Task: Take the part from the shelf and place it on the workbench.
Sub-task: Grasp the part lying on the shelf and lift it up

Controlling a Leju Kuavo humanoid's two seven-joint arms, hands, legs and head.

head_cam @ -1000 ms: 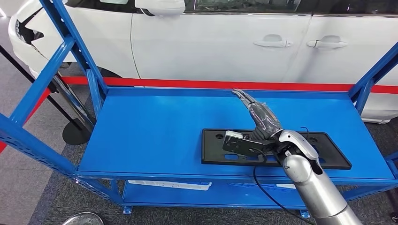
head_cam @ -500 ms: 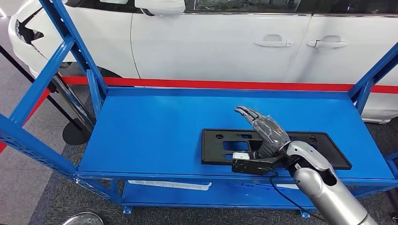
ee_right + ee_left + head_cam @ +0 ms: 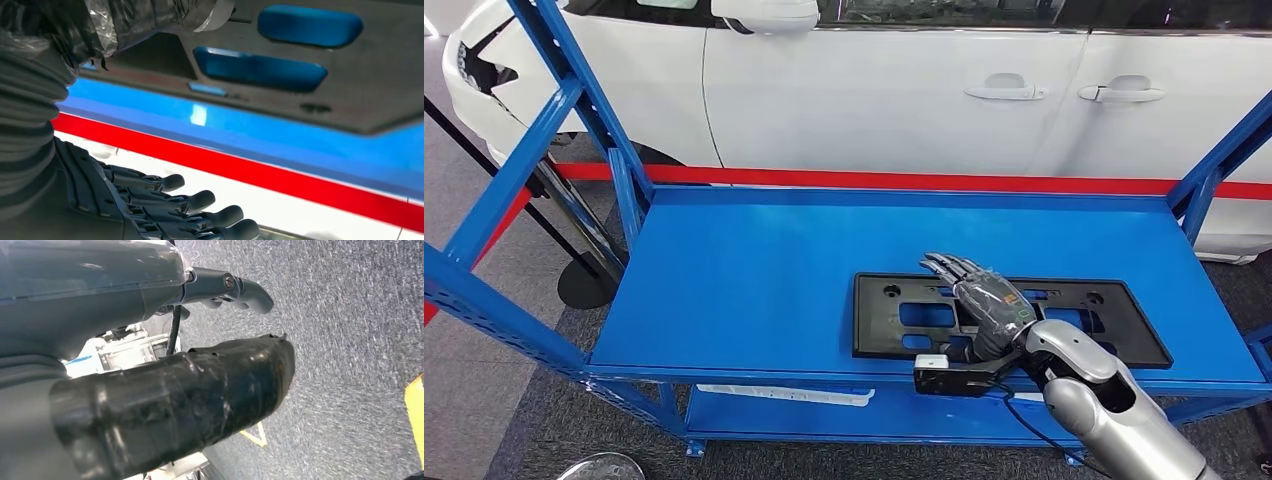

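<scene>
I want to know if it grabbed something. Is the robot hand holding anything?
Nothing yet. The right robot hand hovers open over the black plate.

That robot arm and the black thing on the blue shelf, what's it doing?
The robot is trying to pick up the flat black part lying on the blue shelf, so it can carry it to a workbench. Its right hand is spread out over the middle of the part, fingers apart, not gripping it yet. The part lies flat near the shelf's front edge. The left hand hangs down by the grey floor, holding nothing. A white car is parked behind the shelf.
</scene>
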